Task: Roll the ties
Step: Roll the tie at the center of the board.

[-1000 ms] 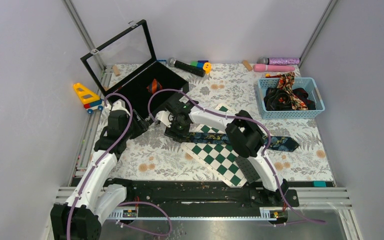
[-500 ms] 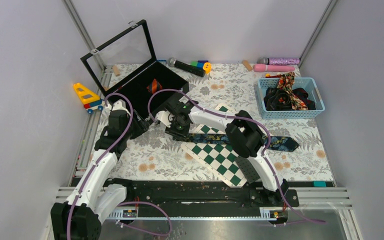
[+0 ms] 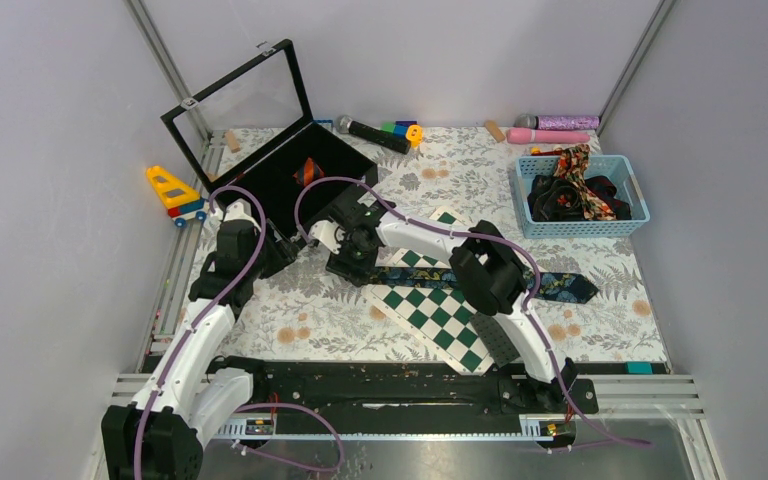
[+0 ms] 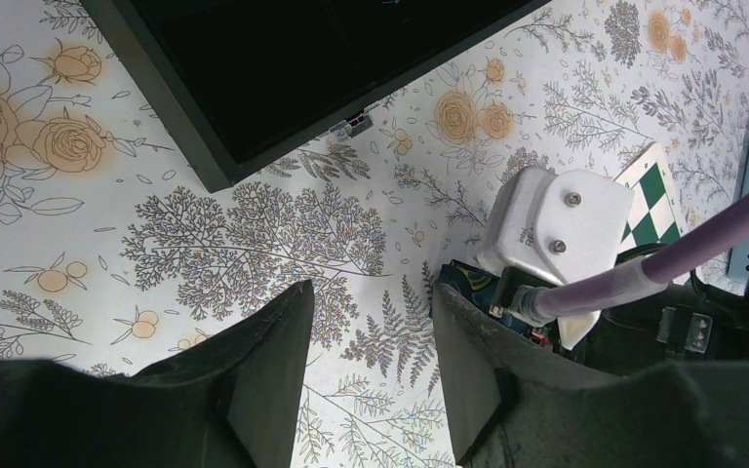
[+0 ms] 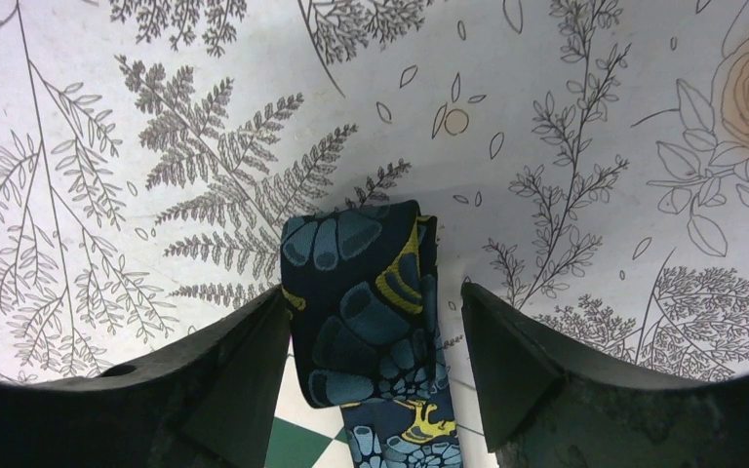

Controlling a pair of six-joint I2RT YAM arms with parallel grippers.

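My right gripper (image 3: 348, 262) straddles the folded narrow end of the navy floral tie (image 5: 363, 283), jaws apart and gripping nothing. From there the tie runs lengthwise over the chequered board (image 3: 430, 322) toward the table's (image 3: 290, 320) right edge. The left gripper (image 4: 371, 297), spread and empty, hovers just left, so the right is nearer.

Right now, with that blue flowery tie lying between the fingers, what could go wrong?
The tie's folded-over end lies loose between the fingers of the open right hand, so the fold may spring flat. It nearly fills that gap, so closing might crumple it rather than roll it. The left hand hovers open close to the right arm, so the two could bump.
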